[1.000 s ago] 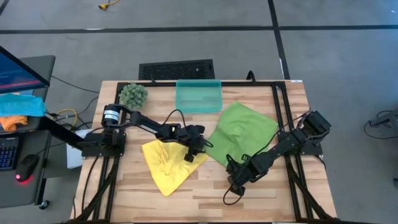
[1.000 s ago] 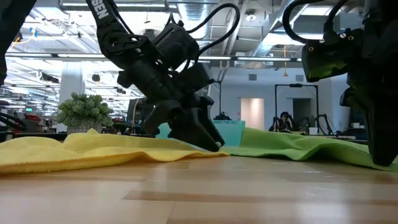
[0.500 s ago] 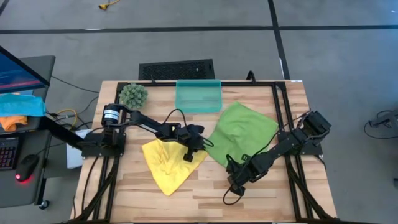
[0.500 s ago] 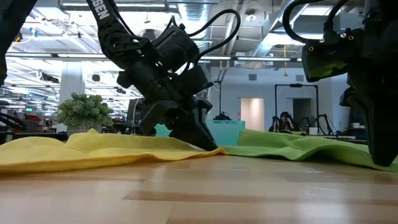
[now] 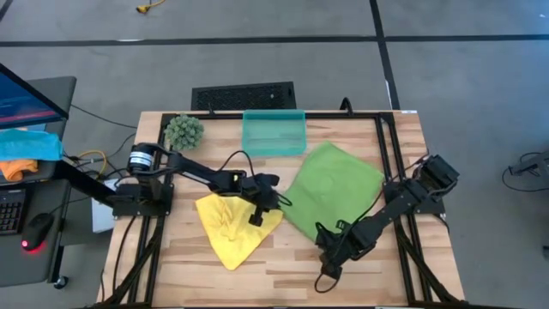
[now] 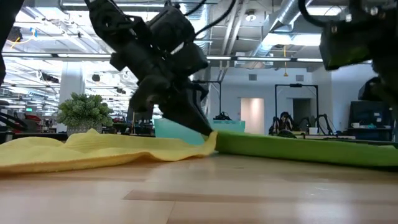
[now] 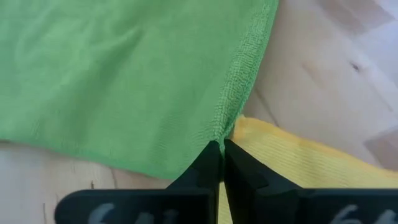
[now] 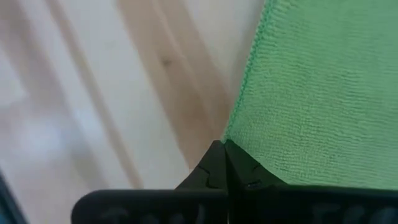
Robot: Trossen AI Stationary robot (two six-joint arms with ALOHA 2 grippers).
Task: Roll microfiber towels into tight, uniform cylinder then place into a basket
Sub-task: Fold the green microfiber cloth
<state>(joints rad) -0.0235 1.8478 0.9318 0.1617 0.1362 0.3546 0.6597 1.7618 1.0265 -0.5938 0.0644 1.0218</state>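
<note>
A pale wooden table (image 5: 283,257) with a black frame is standing on a grey floor, and the low view is looking past it into a large hall with ceiling lights and a doorway. Two microfiber towels are lying on the table. The lime green towel (image 5: 330,187) is lying flat across the middle of the table toward the right. The yellow towel (image 5: 232,225) is lying rumpled to its left, and their near edges are meeting.

The left gripper (image 5: 256,215) is reaching in from the left over the yellow towel's right edge. Its jaws are closed, and in the left wrist view the left gripper (image 7: 221,148) is pinching the green towel's (image 7: 124,74) edge right where the yellow towel (image 7: 292,162) begins. In the low view that corner is being held slightly off the table.

The right gripper (image 5: 327,252) is sitting at the green towel's near corner. Its jaws are also closed, and in the right wrist view the right gripper (image 8: 224,147) is clamping that corner of the green towel (image 8: 317,93).

The basket (image 5: 274,131), a translucent teal bin, is standing at the table's far edge, just beyond the green towel. A spiky green plant ball (image 5: 184,131) is resting to the basket's left.
</note>
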